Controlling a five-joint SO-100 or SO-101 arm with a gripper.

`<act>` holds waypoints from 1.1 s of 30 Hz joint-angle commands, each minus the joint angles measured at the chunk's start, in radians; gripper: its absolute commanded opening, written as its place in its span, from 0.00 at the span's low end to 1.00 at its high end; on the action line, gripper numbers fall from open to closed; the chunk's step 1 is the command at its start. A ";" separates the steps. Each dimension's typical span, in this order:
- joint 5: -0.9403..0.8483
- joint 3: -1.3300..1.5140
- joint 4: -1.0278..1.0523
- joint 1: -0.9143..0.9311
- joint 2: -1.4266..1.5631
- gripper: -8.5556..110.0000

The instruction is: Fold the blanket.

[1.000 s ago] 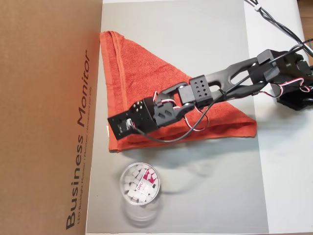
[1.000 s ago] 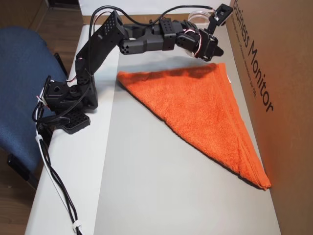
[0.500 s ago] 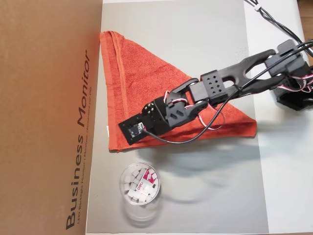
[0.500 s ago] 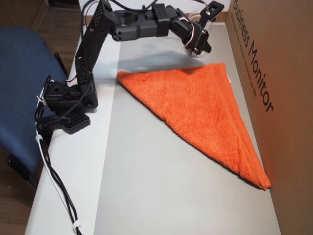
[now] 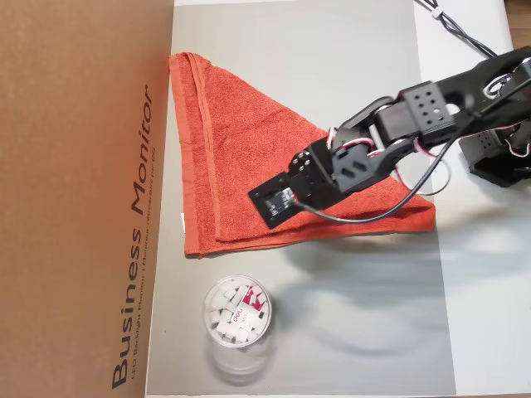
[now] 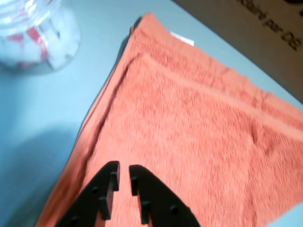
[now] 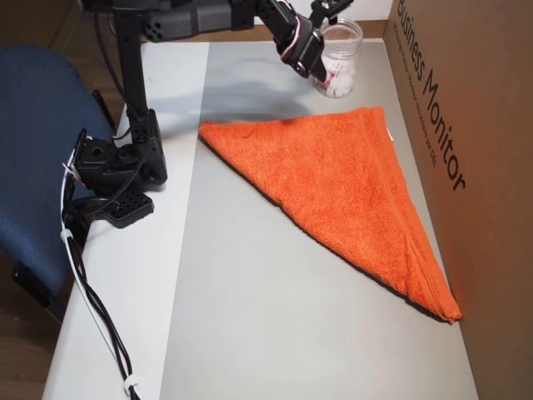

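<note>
The counter (image 5: 332,66) carries a grey mat, bounded along the left side of an overhead view by a brown cardboard box (image 5: 75,191) printed "Business Monitor". The blanket (image 5: 249,174) lies flat on the mat, already doubled into a triangle: one long edge runs beside the box, the diagonal fold runs from the top-left corner to the point at the right, and two hemmed layers sit stacked along the lower edge. A small white tag (image 6: 182,39) protrudes near the corner closest to the box.

The arm (image 5: 431,108) reaches in from the right and is raised above the cloth, well clear of it, as an overhead view from the other side confirms. The tool (image 6: 121,176) hangs over the blanket's lower portion; its jaws stand nearly together with only a narrow slit between them, and they grip nothing.

A clear round tub (image 5: 237,311) of white pieces stands near the blanket's lower corner, apart from it.

Judged step: first diagonal fold complete, tool released and lifted. A further fold would require descending onto one acute corner, pinching both layers together, and carrying them across to the opposite corner without dragging the base layer
</note>
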 commanded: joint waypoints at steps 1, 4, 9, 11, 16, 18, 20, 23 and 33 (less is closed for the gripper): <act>-0.041 0.083 0.029 -0.005 0.179 0.10; -0.130 0.186 0.067 -0.014 0.298 0.14; -0.242 0.339 0.114 -0.021 0.480 0.15; -0.304 0.394 0.129 -0.034 0.546 0.15; -0.486 0.512 0.135 -0.040 0.681 0.15; -0.575 0.549 0.135 -0.040 0.723 0.15; -0.660 0.578 0.137 -0.040 0.753 0.15; -0.759 0.606 0.163 -0.040 0.785 0.15; -0.931 0.646 0.347 -0.074 0.851 0.15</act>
